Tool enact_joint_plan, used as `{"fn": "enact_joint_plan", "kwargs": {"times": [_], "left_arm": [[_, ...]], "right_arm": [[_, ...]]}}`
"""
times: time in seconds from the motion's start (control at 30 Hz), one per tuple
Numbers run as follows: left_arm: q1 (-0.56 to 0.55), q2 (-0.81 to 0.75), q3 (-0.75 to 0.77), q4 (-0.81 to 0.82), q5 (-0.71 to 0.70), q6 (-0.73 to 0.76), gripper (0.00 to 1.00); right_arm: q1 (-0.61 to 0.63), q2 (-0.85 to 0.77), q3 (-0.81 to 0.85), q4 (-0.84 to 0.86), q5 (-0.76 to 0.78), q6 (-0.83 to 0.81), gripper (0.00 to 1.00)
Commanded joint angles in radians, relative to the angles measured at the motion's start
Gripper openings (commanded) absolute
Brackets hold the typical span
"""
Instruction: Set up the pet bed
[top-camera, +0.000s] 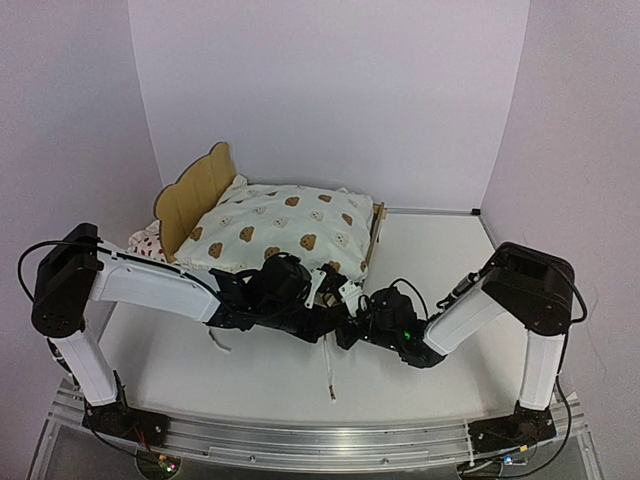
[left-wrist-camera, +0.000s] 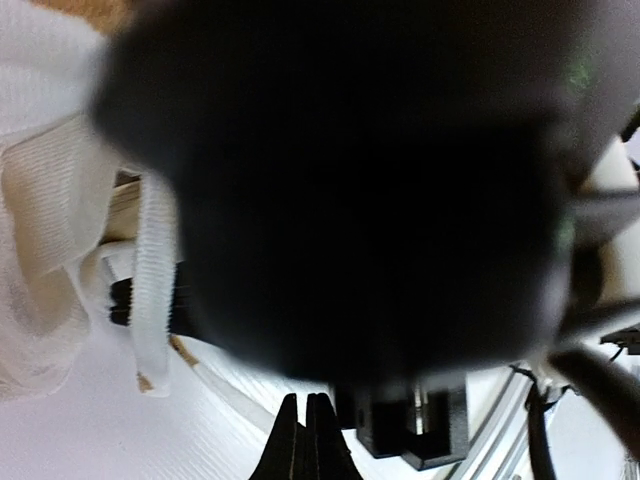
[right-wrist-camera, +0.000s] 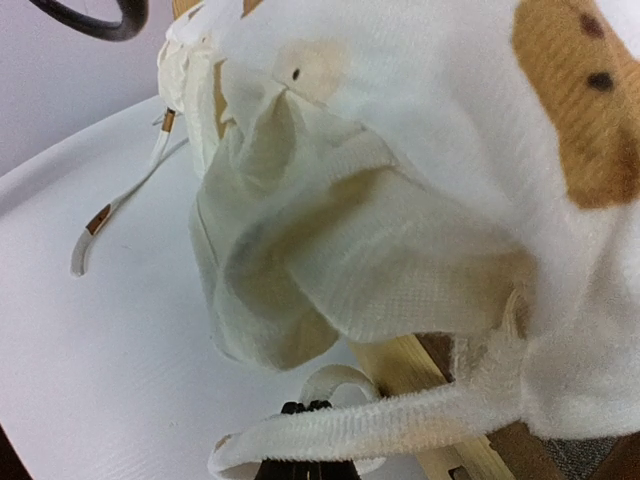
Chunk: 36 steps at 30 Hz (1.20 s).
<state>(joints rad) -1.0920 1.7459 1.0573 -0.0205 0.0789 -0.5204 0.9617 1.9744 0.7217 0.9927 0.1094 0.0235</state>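
Top external view showed me the pet bed (top-camera: 195, 190), a small light plywood frame with a bear-ear headboard. It stood at the far left of the white table (top-camera: 200, 380), headboard to the left and foot rail to the right. A plump cream cushion (top-camera: 285, 225) printed with brown and white bear faces lay on it and hid the base. A small white pillow (top-camera: 148, 240) with red marks sat just beside the headboard, outside the frame. The left arm (top-camera: 150, 282) and the right arm (top-camera: 470, 315) both reached inward and met at the near right corner of the cushion. Their dark ends overlapped there, so I could not separate the fingers from above. A cream tie strap (top-camera: 328, 372) trailed from that corner toward me across the table. On the left wrist camera the left gripper (left-wrist-camera: 308, 440) had its jaws pressed together and empty. A big dark blurred body (left-wrist-camera: 380, 200) filled most of that view, with a hanging strap (left-wrist-camera: 155, 300) at its left beside bunched cushion fabric. On the right wrist camera the right gripper (right-wrist-camera: 305, 408) was also closed tight, its tips just under the cushion's gathered corner and beside a plywood rail (right-wrist-camera: 395, 365) of the bed. A looped strap (right-wrist-camera: 380, 425) lay across those tips, but I could not tell whether it was pinched.
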Motion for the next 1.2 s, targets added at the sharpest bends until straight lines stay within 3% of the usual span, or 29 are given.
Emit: {"fn": "enact_joint_plan", "kwargs": {"times": [0.0, 0.3, 0.47, 0.97, 1.17], "left_arm": [[0.012, -0.079, 0.008, 0.028, 0.005, -0.043, 0.0], [0.06, -0.244, -0.055, -0.112, -0.159, -0.111, 0.15], [0.145, -0.296, -0.135, -0.078, -0.083, -0.155, 0.18], [0.157, -0.186, -0.127, -0.015, 0.033, -0.236, 0.19], [0.177, -0.151, -0.127, -0.009, 0.061, -0.268, 0.36]], "right_arm": [[0.016, 0.064, 0.0, 0.21, -0.085, -0.063, 0.0], [0.014, 0.134, 0.043, 0.253, -0.151, -0.073, 0.0], [0.014, 0.119, 0.044, 0.254, -0.185, -0.078, 0.0], [0.015, 0.046, 0.023, 0.254, -0.274, -0.08, 0.0], [0.015, 0.031, 0.011, 0.254, -0.268, -0.099, 0.0]]}}
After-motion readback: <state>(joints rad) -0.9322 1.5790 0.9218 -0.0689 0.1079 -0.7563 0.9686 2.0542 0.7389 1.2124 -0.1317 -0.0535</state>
